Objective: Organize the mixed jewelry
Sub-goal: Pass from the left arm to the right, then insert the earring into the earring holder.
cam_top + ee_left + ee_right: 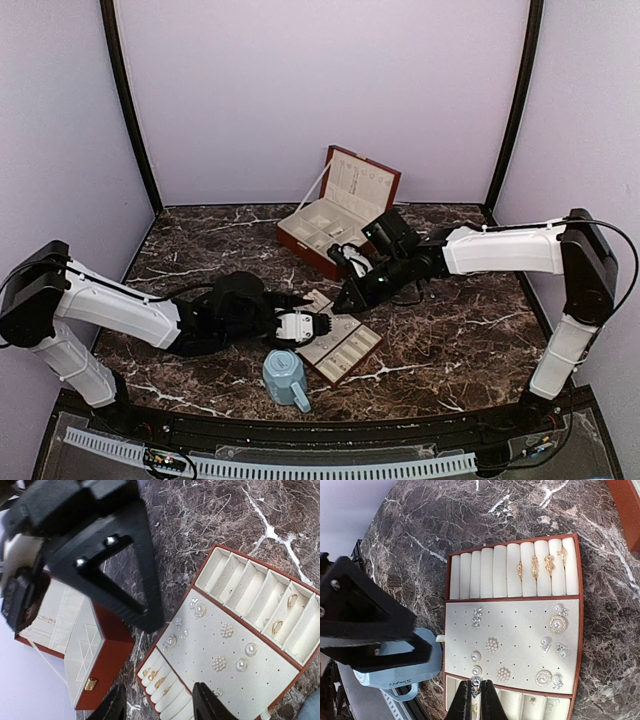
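Marble tabletop [480, 330]; left pincer [162, 702] apart; right pincer [476, 687] clamped on silvery stud [475, 680], half hidden.

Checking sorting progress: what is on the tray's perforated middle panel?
Pearl and sparkly studs lie scattered on the tray panel. The right gripper, shut on a silvery stud, hides part of one panel edge.

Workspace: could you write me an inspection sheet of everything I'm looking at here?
Surface: dark marble table, white veins.
Job's things: studs and rings sit in the tray; box open behind.
Clutter: blue mug beside the tray.
Grippers: left gripper open above the tray; right gripper shut on a stud.
Cables: black cable along the left arm.
Surroundings: lilac walls.
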Controlling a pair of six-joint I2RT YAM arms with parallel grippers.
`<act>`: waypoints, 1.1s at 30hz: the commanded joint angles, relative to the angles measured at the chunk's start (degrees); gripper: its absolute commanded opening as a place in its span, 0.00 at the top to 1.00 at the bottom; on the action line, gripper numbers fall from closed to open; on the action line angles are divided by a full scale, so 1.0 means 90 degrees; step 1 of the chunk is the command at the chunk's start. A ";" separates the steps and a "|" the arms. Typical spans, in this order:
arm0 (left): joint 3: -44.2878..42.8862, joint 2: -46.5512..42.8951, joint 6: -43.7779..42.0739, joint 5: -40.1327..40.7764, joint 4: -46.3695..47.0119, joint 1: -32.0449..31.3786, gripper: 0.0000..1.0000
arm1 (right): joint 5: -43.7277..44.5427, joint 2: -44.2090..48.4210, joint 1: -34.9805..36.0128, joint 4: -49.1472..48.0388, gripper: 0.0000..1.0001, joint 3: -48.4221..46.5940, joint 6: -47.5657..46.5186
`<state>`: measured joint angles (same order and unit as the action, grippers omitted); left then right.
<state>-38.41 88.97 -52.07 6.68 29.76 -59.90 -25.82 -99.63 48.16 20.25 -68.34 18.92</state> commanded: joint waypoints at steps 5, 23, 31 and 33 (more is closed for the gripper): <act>0.0073 -0.1122 0.1444 0.0073 -0.0296 0.0531 0.49 | 0.0450 0.0150 0.0063 -0.0545 0.97 0.0367 -0.0120; -0.1489 -0.1635 0.6308 -0.2386 -0.1937 0.4132 0.36 | 0.1862 -0.0097 0.0477 -0.1220 0.97 0.0938 0.0042; -0.1092 -0.2069 0.6609 -0.2384 -0.1645 0.5083 0.34 | 0.2148 -0.0141 0.0605 -0.1379 0.96 0.1183 0.0141; -0.1036 -0.2126 0.6538 -0.2334 -0.1629 0.5092 0.34 | 0.2184 -0.0174 0.0612 -0.1459 0.97 0.1239 0.0167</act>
<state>-49.41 71.92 5.37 -13.06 14.59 -14.37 -8.23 -100.42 52.99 10.44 -58.37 19.38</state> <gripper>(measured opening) 0.656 0.035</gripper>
